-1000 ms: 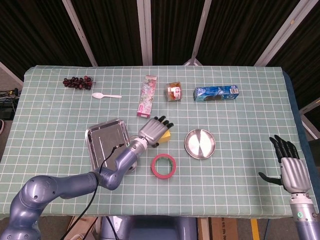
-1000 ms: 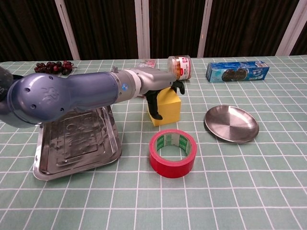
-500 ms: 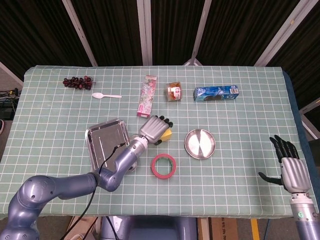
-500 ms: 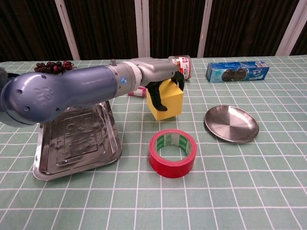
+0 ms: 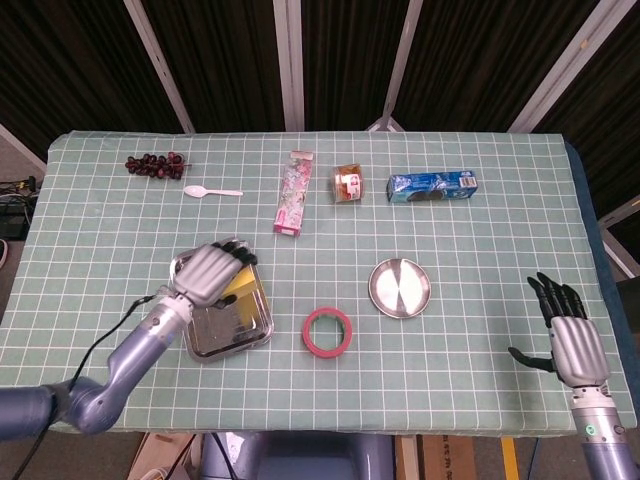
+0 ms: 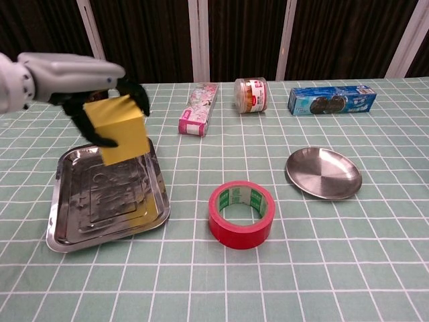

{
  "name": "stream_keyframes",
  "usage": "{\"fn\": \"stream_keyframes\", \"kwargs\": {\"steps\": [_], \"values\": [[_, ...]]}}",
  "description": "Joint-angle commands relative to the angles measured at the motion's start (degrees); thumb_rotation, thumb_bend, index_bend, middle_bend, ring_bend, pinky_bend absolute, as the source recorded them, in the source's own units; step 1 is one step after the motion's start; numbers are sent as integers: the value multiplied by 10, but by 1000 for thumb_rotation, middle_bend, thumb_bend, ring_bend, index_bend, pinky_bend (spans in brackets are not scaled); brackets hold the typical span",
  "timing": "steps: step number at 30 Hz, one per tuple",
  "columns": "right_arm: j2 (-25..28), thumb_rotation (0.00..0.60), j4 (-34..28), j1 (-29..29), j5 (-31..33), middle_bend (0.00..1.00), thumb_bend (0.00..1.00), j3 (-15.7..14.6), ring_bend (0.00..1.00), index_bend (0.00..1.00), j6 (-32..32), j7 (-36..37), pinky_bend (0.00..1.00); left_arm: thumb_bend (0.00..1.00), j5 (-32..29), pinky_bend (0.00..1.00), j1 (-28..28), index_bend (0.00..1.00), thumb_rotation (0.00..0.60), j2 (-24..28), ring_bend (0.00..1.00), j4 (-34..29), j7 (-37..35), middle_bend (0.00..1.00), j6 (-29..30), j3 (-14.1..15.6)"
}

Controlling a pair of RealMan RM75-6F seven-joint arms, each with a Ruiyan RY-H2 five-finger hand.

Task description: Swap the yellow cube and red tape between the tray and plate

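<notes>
Carried from beside the red tape (image 6: 241, 213), the yellow cube (image 6: 119, 127) now hangs tilted, one corner down, above the tray (image 6: 74, 225), grasped by the left hand (image 5: 212, 271). Tape lies flat, hole up, between tray and plate (image 6: 323, 173) at three o'clock. Right hand (image 5: 565, 335) hovers fingers spread, empty, near the table's right edge.

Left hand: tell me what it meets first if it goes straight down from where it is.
Most likely the tray: the left hand holds the yellow cube above it, so the cube's underside would probably touch first.
</notes>
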Motion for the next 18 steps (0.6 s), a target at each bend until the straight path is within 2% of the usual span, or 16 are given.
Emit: {"fn": "stream_keyframes", "kwargs": {"steps": [1, 5, 11, 13, 15, 18], "values": [[-3, 600, -2, 0, -1, 0, 143, -1, 79, 0, 0, -6, 0, 556, 53, 393, 34, 297, 600, 4, 238, 37, -48, 312, 11, 30], [-5, 600, -2, 1, -1, 0, 143, -1, 79, 0, -1, -10, 0, 545, 107, 372, 54, 283, 600, -18, 206, 84, -101, 290, 16, 39], [-6, 600, -1, 1, -1, 0, 143, -1, 79, 0, -3, -7, 0, 464, 146, 238, 64, 255, 600, -38, 63, 126, -147, 168, -7, 52], [-5, 600, 0, 1, -1, 0, 143, -2, 79, 0, -3, -7, 0, 352, 137, 159, 63, 213, 600, -31, 9, 117, -149, 93, -29, 56], [-5, 600, 0, 1, -2, 0, 143, -2, 79, 0, -4, -4, 0, 230, 120, 98, 59, 171, 600, -18, 0, 102, -142, 34, -55, 59], [-4, 600, -1, 1, -3, 0, 143, -3, 79, 0, -4, -3, 0, 115, 96, 31, 56, 110, 600, -2, 0, 80, -138, 0, -75, 58]]}}
